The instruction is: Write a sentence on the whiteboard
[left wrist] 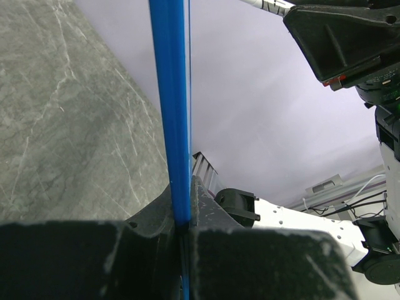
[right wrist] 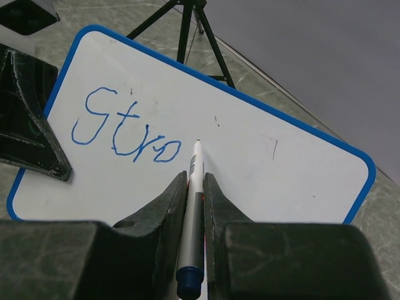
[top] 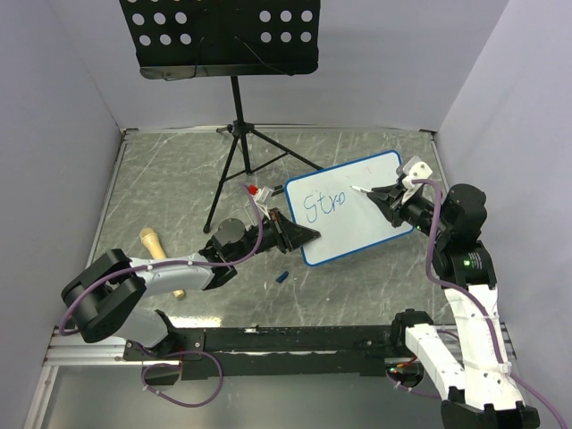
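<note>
- Jaws of left gripper (left wrist: pixel 181 209) pinch the edge of the small white whiteboard with blue rounded frame (top: pixel 357 219), tilted, right of centre held in the air above grey marbled table (top: pixel 170 179).
- Jaws of right gripper (right wrist: pixel 195 184) clamp a white marker pen (right wrist: pixel 195 165), tip at the board just right of blue handwritten lettering (right wrist: pixel 122 128) "Stro".

left arm (top: pixel 156 275) folded low: upper link leans left from base, forearm runs right toward centre. left claw (top: pixel 299 234) clamped tight on left edge of whiteboard (top: pixel 357 223), fingers (left wrist: pixel 150 219) pressed on either side of blue frame. right arm (top: pixel 469 295) rises steeply from base, elbow high at far right, wrist turned left. right claw (top: pixel 386 195) pinched on marker (right wrist: pixel 195 169), both fingers flanking barrel, tip pointing left, away from wrist.
</note>
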{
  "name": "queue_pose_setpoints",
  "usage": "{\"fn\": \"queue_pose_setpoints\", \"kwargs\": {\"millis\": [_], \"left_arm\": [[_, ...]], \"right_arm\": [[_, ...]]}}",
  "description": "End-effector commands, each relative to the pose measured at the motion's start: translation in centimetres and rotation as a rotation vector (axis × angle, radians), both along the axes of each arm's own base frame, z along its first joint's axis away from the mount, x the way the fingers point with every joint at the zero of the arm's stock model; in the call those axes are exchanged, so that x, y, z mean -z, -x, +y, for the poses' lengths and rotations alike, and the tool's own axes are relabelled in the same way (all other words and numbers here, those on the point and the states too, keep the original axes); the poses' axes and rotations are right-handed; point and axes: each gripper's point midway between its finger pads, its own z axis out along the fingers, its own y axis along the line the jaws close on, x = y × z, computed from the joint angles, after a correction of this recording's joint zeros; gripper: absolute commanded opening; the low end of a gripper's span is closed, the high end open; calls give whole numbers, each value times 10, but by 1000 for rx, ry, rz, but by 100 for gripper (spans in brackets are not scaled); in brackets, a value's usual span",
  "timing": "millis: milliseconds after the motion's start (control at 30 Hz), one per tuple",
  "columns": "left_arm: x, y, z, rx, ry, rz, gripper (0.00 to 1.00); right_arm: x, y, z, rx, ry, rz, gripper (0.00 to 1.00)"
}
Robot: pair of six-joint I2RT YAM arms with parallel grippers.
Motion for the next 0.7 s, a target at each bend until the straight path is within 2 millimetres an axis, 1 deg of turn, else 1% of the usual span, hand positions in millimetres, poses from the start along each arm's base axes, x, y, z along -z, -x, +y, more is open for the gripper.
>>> {"fn": "queue_pose_setpoints", "kwargs": {"millis": [0,667], "left_arm": [[-69,9,13,-2,192,-158,1],[-70,7,13,-5,191,-156,1]], "right_arm": [[-9,-1,0,-9,-11,-33,0],[-10,-2,0,-11,-14,-32,0]]}}
